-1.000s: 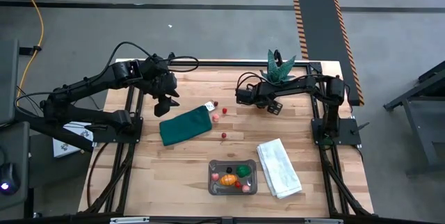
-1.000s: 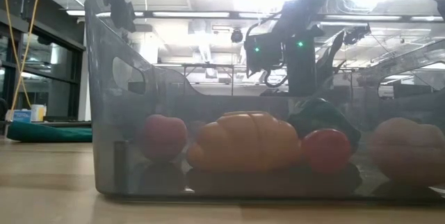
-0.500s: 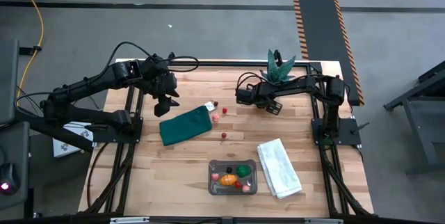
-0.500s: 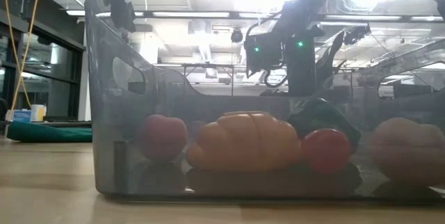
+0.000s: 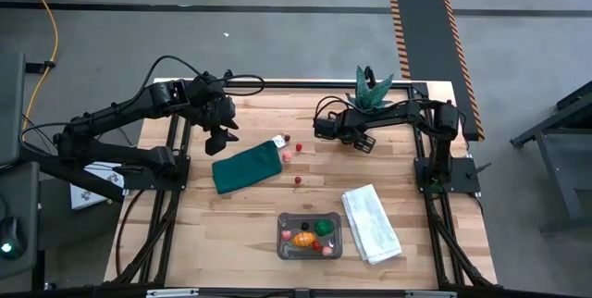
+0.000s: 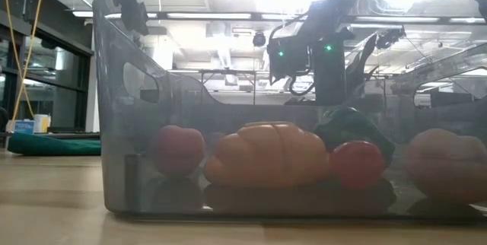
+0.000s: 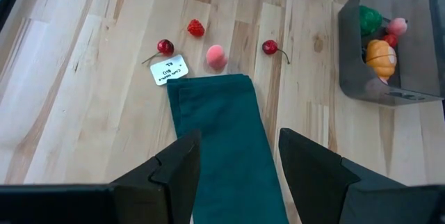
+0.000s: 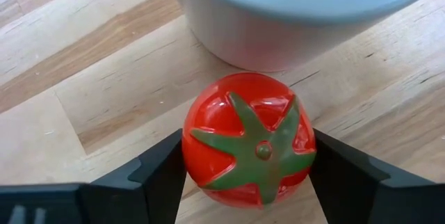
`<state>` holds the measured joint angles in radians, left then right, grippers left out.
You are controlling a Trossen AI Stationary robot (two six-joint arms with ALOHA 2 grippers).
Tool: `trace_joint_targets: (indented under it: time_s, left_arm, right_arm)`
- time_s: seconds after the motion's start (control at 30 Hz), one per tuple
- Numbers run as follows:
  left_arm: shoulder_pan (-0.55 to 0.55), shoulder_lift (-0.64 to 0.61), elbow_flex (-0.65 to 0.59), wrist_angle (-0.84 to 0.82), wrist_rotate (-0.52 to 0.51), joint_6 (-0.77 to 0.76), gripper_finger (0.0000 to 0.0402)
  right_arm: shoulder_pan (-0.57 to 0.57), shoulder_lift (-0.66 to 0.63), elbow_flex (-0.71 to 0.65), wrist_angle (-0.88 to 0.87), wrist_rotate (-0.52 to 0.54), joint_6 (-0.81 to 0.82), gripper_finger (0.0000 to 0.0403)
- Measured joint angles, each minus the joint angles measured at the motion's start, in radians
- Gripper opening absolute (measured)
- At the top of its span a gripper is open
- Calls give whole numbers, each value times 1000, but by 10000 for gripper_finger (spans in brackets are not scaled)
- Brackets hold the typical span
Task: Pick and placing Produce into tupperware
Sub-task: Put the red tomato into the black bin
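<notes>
Right tool (image 8: 249,175) — around tomato (image 8: 248,138) (beside pot (image 8: 292,15))

Pot (image 8: 292,15) top cut off; tupperware (image 6: 289,108) right end cropped

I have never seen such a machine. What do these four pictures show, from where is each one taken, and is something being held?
It is a robot with two dark arms at a wooden table, each ending in a two-finger gripper. One picture looks down from above, one looks level across the table through the clear tupperware, and each wrist carries its own camera.

On the table lie a dark green cloth, a folded white towel, a potted plant and small toy produce; some pieces already sit in the tupperware.

The right gripper, beside the plant's pot, has its fingers around a red toy tomato. The left gripper hangs open above the cloth, holding nothing.
</notes>
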<state>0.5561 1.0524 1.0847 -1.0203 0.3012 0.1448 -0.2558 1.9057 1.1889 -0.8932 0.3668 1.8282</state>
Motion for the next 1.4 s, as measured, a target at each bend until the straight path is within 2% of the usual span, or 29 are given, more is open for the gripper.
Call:
trace_joint_targets:
  time_s: [0.67,1.03,1.4]
  left_arm:
    - [0,0,0,9,0,7,182]
    - [0,0,0,25,0,7,182]
    - [0,0,0,25,0,10,182]
  right_arm:
    - [4,1,43,-3,-60,-39,247]
    - [56,1,68,4,-115,-54,247]
    - [121,1,68,182,-119,-74,247]
